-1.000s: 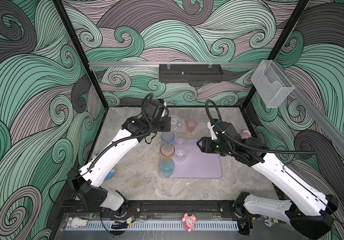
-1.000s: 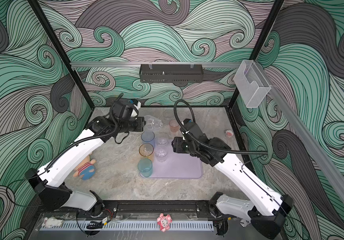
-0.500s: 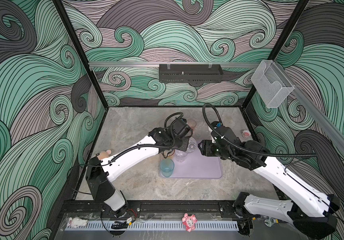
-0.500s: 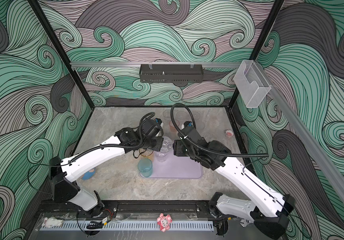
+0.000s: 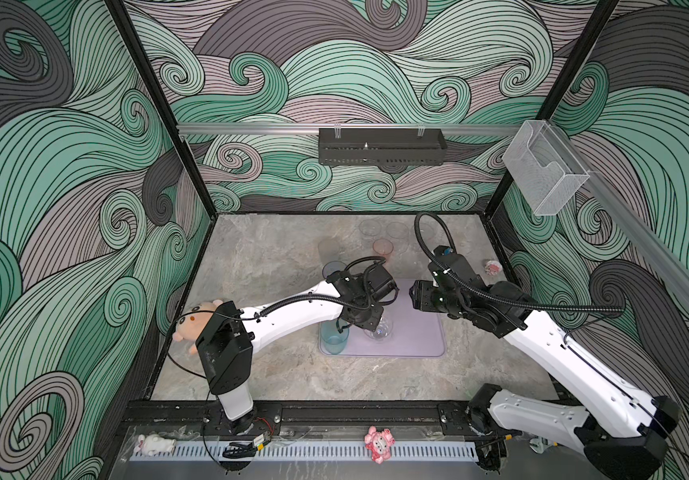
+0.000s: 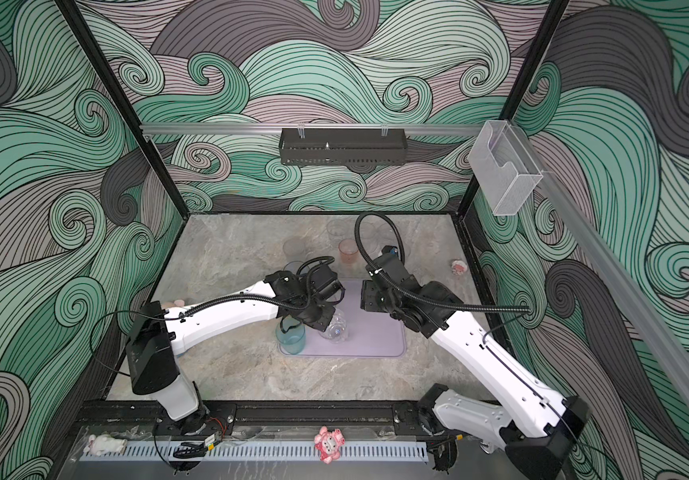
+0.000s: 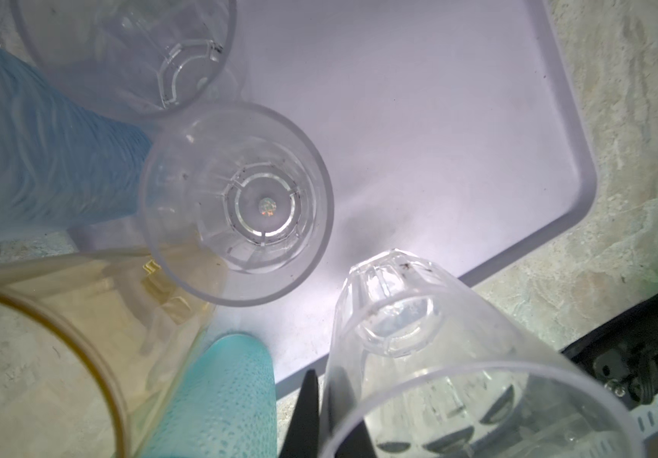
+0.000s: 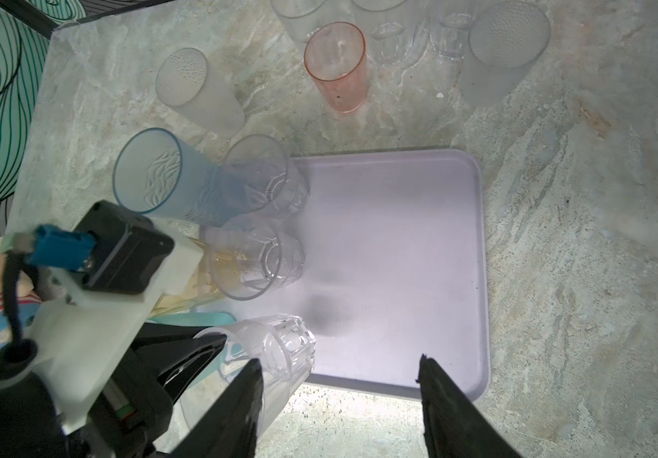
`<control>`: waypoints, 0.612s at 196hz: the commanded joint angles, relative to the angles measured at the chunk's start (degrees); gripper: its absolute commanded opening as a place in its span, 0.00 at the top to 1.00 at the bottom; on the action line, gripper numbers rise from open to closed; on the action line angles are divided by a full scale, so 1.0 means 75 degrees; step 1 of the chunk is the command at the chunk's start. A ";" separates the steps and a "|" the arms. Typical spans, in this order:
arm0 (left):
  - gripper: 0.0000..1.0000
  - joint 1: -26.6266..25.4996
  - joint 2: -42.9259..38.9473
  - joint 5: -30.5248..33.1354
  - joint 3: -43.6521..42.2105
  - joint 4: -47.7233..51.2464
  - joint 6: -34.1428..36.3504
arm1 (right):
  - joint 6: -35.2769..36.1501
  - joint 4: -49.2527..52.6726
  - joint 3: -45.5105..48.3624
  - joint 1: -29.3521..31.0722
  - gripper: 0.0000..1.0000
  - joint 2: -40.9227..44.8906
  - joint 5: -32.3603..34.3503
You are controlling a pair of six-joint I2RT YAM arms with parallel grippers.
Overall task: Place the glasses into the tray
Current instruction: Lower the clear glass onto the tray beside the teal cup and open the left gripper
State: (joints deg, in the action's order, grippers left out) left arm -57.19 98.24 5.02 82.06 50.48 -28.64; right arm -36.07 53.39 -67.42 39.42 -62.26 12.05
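- The left arm point(image 5: 292, 316) rises from its base at the near left of the bench point(image 5: 259, 257) and folds at the elbow. Its white forearm runs out toward the middle, and the wrist bends down over the left part of the lilac tray point(image 5: 417, 332).
- The left gripper point(image 8: 216, 345) is pinched tight on the wall of a small clear tumbler point(image 8: 279, 349) at its rim.
- That tumbler hangs tilted, base pointing down at the tray floor, just beside the teal tumbler point(image 5: 334, 338). From where I stand I can't quite say whether its base touches the tray.
- The right arm point(image 5: 542, 345) swings out from its base to an elbow at the near right, then stretches diagonally back toward the middle. Its wrist ends over the tray's right side.
- The right gripper point(image 8: 339, 380) stands wide, its two black fingers point(image 8: 434, 396) well apart with nothing between them, hovering above bare tray.
- Along the tray's left edge stand the teal tumbler at the near corner, the amber tumbler point(image 7: 61, 317) behind it and the blue tumbler point(image 8: 160, 186) farthest back.
- Two upright clear tumblers point(image 8: 256, 257) sit just beside them on the tray.
- Off the tray, on the bench beyond it, are the pink tumbler point(image 8: 337, 67), two frosted tumblers point(image 8: 192, 87) and more clear ones near the back wall.
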 commanded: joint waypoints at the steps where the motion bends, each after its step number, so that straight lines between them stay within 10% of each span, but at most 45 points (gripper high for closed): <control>1: 1.00 -0.0074 0.0136 -0.0166 -0.0022 0.0157 0.0184 | 0.0111 -0.0068 0.0200 -0.0187 0.37 0.0219 -0.0168; 120: 1.00 -0.0090 0.1129 0.0400 0.0195 0.0783 0.0723 | 0.0111 -0.0431 0.0852 -0.0404 0.38 0.0189 -0.0599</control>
State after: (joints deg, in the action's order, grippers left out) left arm -57.56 105.27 6.26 81.60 53.25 -24.84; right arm -35.94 50.92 -62.08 36.71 -61.04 8.16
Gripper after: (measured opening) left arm 0.064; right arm 0.620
